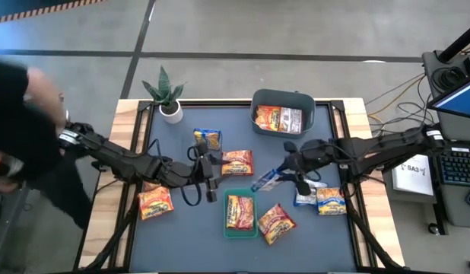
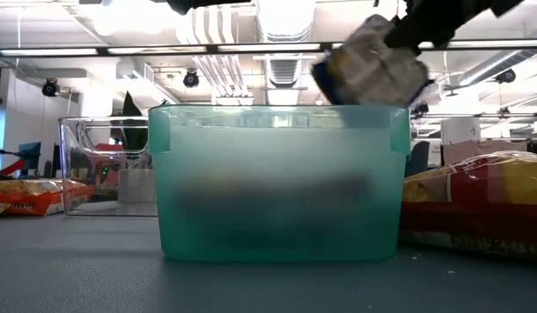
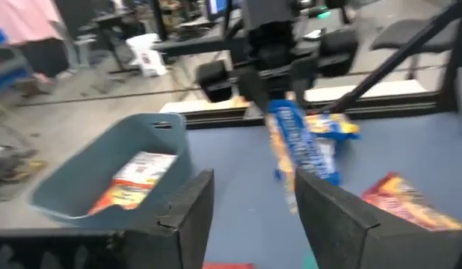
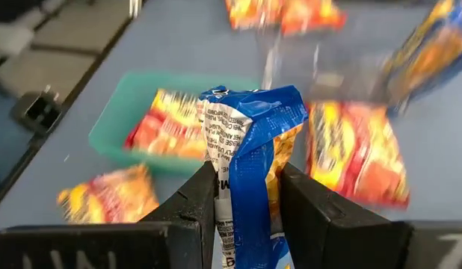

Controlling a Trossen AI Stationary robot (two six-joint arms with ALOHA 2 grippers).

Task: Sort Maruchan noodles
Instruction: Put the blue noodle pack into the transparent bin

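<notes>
Noodles lie scattered on the dark worktop. Left to right: an orange packet at the left edge; left hand high over the mat near the blue-yellow pack and red pack, fingers apart, nothing between them. Green tray at front centre holds one orange packet; another lies just beside it. Right hand hangs above the middle, clamped on a blue packet, lifted clear. Grey bin at the back holds two packets. Blue packets lie at the right. A potted plant stands at the back-left corner; a person is at the left.
</notes>
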